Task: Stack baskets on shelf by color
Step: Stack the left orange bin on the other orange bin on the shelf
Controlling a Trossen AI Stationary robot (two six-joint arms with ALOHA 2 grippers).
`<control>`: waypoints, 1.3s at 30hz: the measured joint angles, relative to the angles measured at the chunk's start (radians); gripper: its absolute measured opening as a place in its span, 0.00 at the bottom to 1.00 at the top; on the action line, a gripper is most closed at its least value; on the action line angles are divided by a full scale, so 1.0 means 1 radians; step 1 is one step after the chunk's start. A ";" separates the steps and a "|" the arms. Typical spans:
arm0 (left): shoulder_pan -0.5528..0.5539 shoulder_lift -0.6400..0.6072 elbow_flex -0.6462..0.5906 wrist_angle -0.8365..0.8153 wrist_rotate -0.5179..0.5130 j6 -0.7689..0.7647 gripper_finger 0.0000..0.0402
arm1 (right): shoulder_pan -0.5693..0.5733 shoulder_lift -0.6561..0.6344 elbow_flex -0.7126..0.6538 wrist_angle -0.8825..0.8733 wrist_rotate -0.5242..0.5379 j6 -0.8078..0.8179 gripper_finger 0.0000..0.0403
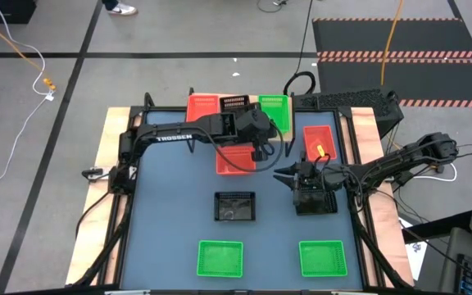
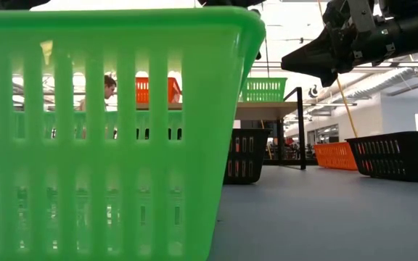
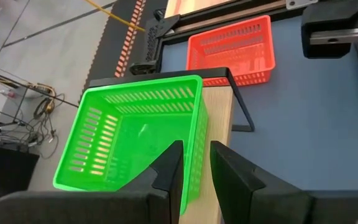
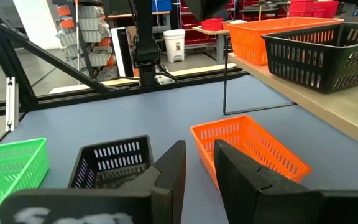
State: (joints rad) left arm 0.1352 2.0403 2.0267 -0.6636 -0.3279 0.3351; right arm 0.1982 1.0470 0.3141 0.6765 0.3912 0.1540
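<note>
The wooden shelf (image 1: pixel 220 123) stands at the table's far edge. A red basket (image 1: pixel 202 106), a black basket (image 1: pixel 234 103) and a green basket (image 1: pixel 275 108) sit on it. My left gripper (image 3: pixel 196 171) is at the green basket (image 3: pixel 129 137) on the shelf's right end and is part open, not gripping it. My right gripper (image 1: pixel 283 174) hangs part open and empty above the table, over a black basket (image 1: pixel 314 201). On the table lie two red baskets (image 1: pixel 236 161) (image 1: pixel 319 141), another black one (image 1: pixel 234 206) and two green ones (image 1: pixel 220 257) (image 1: pixel 323 258). My left gripper's fingers are above the green basket's wall on the table's near side (image 3: pixel 196 146). Neither finger (image 3: pixel 166 171) is inside the basket. The fingers slant down from the table's left. The basket's bottom rests on the shelf.
The near green basket (image 2: pixel 100 138) fills the left of the low view. A person (image 2: pixel 109 87) shows in the room behind the shelf. Bare blue table (image 1: pixel 170 205) lies left of the centre black basket and between the two near green baskets.
</note>
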 joint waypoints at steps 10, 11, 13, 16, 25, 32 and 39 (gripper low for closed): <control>0.000 0.001 -0.001 0.000 0.001 -0.004 0.21 | 0.000 0.000 0.000 0.000 0.000 -0.001 0.20; 0.000 0.001 -0.001 0.000 0.001 -0.004 0.21 | 0.000 0.000 0.000 0.000 0.000 -0.001 0.20; 0.000 0.001 -0.001 0.000 0.001 -0.005 0.21 | 0.000 0.000 0.000 0.000 0.000 -0.001 0.20; 0.000 0.001 -0.001 0.000 0.008 -0.008 0.21 | 0.000 0.000 0.000 0.000 0.000 -0.001 0.20; 0.000 0.001 -0.001 0.000 0.009 -0.023 0.21 | 0.000 0.000 0.000 0.000 0.000 -0.001 0.20; -0.001 0.001 -0.001 -0.001 0.131 -0.027 0.20 | 0.000 0.000 0.000 0.000 0.000 -0.009 0.20; -0.030 -0.013 -0.002 -0.051 0.268 -0.056 0.20 | 0.000 0.000 0.000 -0.024 -0.003 -0.017 0.20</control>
State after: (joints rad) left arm 0.1050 2.0272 2.0251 -0.7142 -0.0601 0.2787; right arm 0.1983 1.0470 0.3138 0.6528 0.3881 0.1368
